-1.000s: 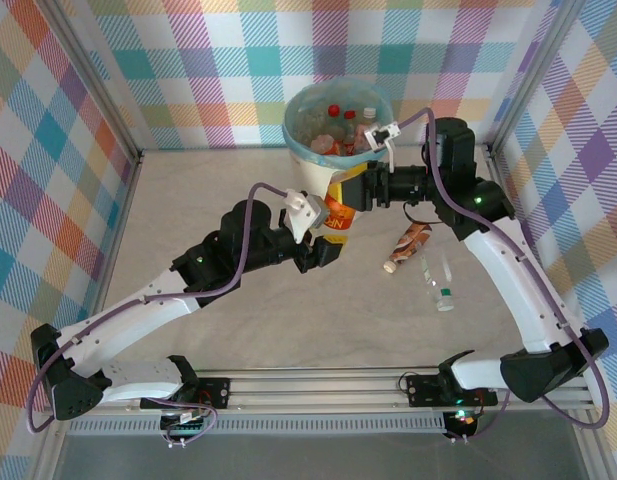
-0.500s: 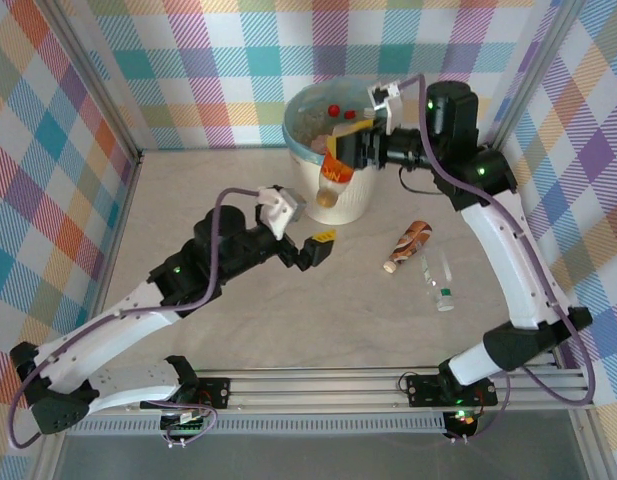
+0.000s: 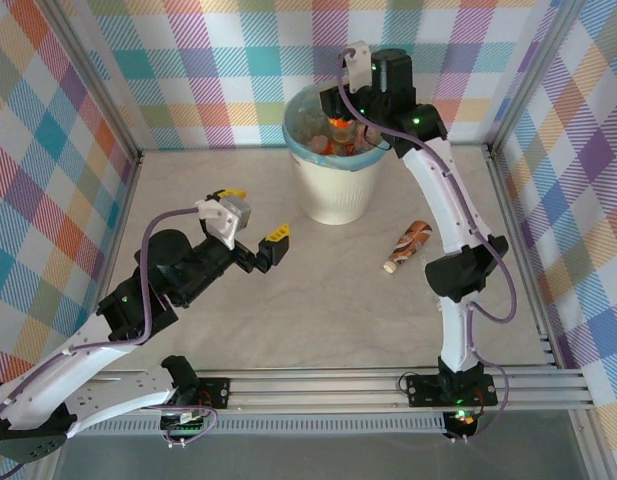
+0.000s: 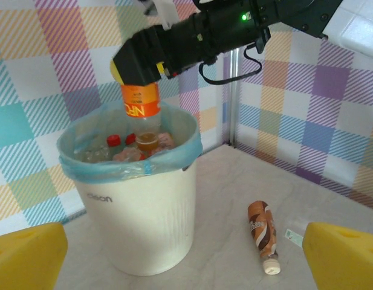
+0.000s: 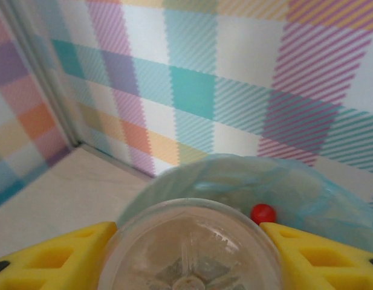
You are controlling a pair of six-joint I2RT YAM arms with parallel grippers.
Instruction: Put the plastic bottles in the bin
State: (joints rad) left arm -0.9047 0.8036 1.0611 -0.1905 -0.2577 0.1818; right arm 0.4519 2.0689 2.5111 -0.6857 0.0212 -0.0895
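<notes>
Right gripper [image 4: 138,74] is clamping the orange-labelled bottle [image 4: 141,110] neck-down directly over the bin [image 4: 144,223]; left gripper [image 3: 254,214] is idling wide open.

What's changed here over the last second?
The left hand let go of the orange bottle, opened and pulled back toward the near left. The right hand kept hold and carried it from in front of the bin to above its mouth, cap down. The bin and the brown bottle stayed put.
</notes>
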